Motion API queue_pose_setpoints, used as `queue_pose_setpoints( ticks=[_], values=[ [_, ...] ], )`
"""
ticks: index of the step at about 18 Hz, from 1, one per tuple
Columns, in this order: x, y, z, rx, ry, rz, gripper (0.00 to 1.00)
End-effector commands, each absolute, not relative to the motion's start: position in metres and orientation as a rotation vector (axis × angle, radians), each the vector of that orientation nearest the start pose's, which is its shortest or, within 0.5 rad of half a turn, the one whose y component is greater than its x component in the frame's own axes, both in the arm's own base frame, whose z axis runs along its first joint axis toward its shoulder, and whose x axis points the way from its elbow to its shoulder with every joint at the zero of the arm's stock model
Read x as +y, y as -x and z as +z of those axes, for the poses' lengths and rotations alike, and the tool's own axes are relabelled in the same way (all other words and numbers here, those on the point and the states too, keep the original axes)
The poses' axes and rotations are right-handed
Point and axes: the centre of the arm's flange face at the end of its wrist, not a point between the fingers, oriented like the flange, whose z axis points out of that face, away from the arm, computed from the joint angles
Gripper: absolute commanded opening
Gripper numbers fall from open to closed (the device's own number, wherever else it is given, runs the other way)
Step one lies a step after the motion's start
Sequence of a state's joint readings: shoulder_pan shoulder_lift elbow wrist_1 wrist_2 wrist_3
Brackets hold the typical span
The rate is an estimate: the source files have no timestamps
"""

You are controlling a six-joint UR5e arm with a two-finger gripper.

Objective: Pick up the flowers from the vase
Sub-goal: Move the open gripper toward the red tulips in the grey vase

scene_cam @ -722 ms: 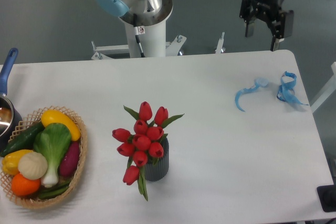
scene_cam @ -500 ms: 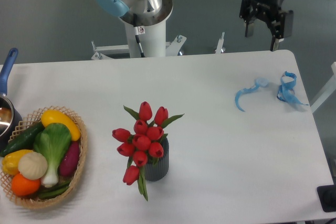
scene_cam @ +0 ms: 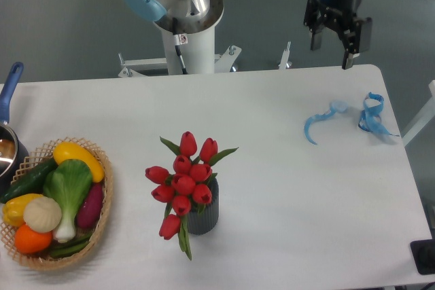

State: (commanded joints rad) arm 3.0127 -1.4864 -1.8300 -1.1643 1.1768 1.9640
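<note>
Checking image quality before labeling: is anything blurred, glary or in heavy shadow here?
Fixed camera view: sharp and evenly lit; the flowers, vase and end effector look crisp; only soft, faint shadows on the white table; no glare.

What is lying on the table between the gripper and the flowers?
Nothing: in the camera view, the line from the open gripper down to the flowers crosses only bare white table. The blue ribbon lies off to the side.

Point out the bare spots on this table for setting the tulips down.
Free: the white tabletop between the red tulip bunch in its ribbed dark grey vase and the blue ribbon scraps, plus the near right corner. Crowded: the left edge, taken by the wicker vegetable basket.
</note>
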Motion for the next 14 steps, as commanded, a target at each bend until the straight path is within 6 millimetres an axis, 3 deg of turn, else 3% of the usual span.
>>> queue_pose_setpoints(
  ticks=[3, 7, 10, 14],
  values=[
    [0.242, 0.437, 0.447, 0.525, 2.621, 0.313, 1.0],
    [0.282, 0.425, 0.435, 0.324, 2.511, 0.147, 1.0],
    [0.308, 0.418, 0.423, 0.313, 2.448, 0.052, 1.0],
    [0.327, 0.411, 0.417, 0.34, 2.415, 0.014, 1.0]
  ],
)
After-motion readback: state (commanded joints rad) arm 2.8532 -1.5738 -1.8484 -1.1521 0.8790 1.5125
